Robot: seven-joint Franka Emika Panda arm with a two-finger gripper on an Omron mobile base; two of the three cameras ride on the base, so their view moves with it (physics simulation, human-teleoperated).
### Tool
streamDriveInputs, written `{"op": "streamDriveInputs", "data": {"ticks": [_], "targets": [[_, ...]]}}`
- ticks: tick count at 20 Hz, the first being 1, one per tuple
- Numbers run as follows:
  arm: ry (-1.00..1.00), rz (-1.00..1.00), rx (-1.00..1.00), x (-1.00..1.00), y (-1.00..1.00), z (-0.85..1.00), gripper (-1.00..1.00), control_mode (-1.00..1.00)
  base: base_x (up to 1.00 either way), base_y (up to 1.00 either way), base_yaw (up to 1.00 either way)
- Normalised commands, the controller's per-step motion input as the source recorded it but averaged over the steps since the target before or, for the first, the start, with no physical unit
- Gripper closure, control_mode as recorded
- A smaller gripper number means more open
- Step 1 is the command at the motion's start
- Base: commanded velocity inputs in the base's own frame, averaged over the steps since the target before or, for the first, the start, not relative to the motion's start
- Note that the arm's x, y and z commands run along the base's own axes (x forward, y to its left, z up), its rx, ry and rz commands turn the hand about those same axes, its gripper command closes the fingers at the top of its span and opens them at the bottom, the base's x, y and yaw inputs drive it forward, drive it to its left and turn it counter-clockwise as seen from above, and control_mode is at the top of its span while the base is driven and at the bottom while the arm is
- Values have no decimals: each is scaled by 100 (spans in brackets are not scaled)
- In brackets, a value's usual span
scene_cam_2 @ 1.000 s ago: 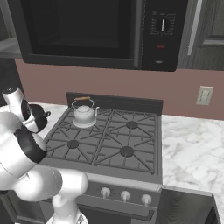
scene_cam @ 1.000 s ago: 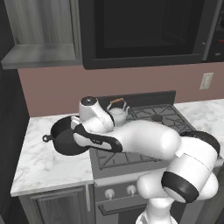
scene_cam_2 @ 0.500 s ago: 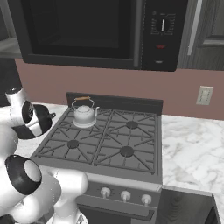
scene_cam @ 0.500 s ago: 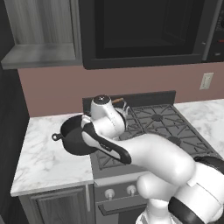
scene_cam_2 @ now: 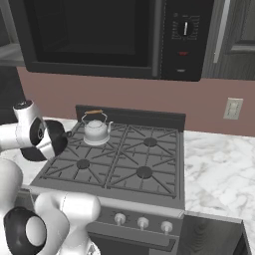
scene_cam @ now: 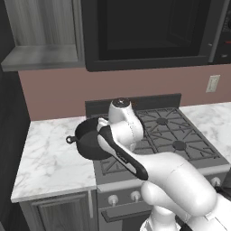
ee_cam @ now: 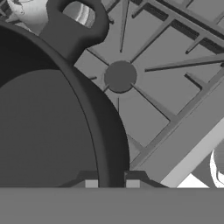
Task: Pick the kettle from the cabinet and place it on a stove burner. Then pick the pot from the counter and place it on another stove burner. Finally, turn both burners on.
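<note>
Pot, dark grey, round and wide (scene_cam: 91,140), rides over the range's front-left corner, its rim pinched in the two-finger gripper (ee_cam: 112,183); the silvery kettle (scene_cam_2: 95,129) sits on the back-left burner. Next, I'd judge: centre over the front-left round black burner head (ee_cam: 120,75) and lower.

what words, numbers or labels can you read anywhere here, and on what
None can be read.
Microwave control panel: a dial with faint tick marks and a small red mark below it, too small and blurred to read.
Stove knobs: no markings visible.
Kettle and pot: plain, no labels.
</note>
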Motion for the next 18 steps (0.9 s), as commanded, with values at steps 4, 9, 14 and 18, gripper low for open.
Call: {"op": "streamDriveInputs", "data": {"ticks": [4, 9, 14, 18], "targets": [[2, -5, 2, -8, -45, 0, 100, -100, 0, 0, 0], [3, -6, 2, -6, -46, 0, 100, -100, 0, 0, 0], [5, -8, 2, 0, -42, 0, 100, -100, 0, 0, 0], [4, -10, 2, 0, -35, 0, 100, -100, 0, 0, 0]]}}
